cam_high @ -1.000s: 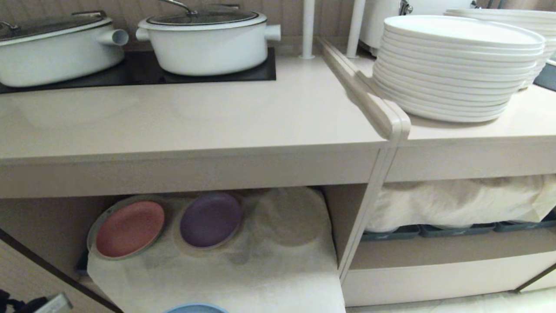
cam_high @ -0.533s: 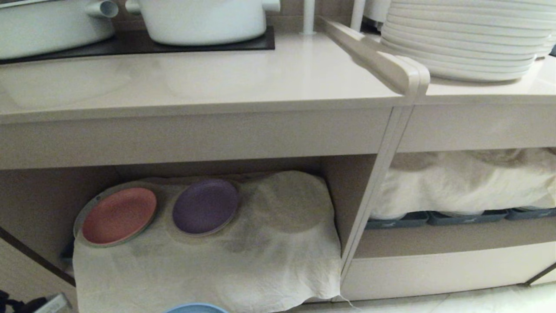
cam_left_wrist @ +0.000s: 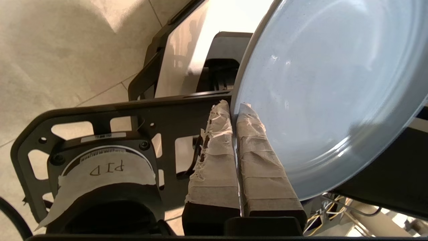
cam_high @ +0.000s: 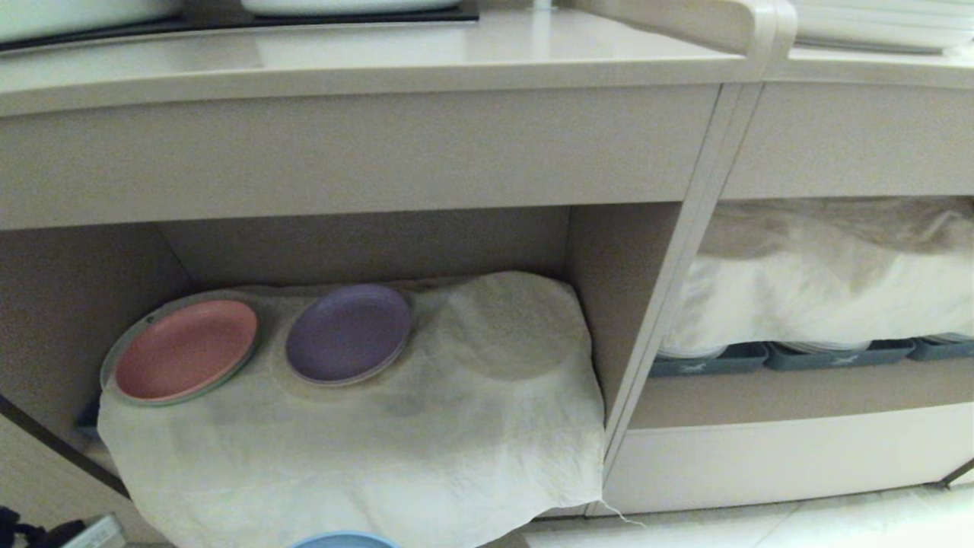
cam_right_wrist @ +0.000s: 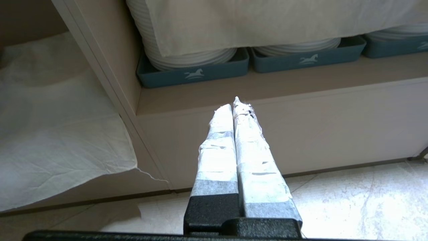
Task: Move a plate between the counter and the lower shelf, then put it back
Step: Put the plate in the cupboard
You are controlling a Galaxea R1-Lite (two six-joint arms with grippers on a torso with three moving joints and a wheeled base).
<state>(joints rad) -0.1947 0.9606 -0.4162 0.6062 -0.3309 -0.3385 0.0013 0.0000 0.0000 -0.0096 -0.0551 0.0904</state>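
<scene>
In the left wrist view my left gripper (cam_left_wrist: 234, 107) is shut on the rim of the light-blue plate (cam_left_wrist: 327, 93), which stands tilted above the floor and my base. Only a sliver of the plate (cam_high: 344, 541) shows at the head view's bottom edge, in front of the lower shelf (cam_high: 426, 434) and its rumpled white cloth. The counter (cam_high: 380, 53) runs along the top of that view. My right gripper (cam_right_wrist: 235, 103) is shut on nothing and points at the cabinet front under the grey-blue trays.
A pink plate (cam_high: 185, 348) and a purple plate (cam_high: 348, 332) lie at the back left of the shelf cloth. A beige divider (cam_high: 662, 320) parts it from the compartment with trays (cam_high: 711, 361) under a white cloth (cam_high: 822, 281). Tiled floor (cam_high: 761, 525) lies below.
The head camera has sunk: counter, pots and white plates slid up and mostly out of the picture, and the shelf opening shows deeper. The blue plate sliver keeps its place.
</scene>
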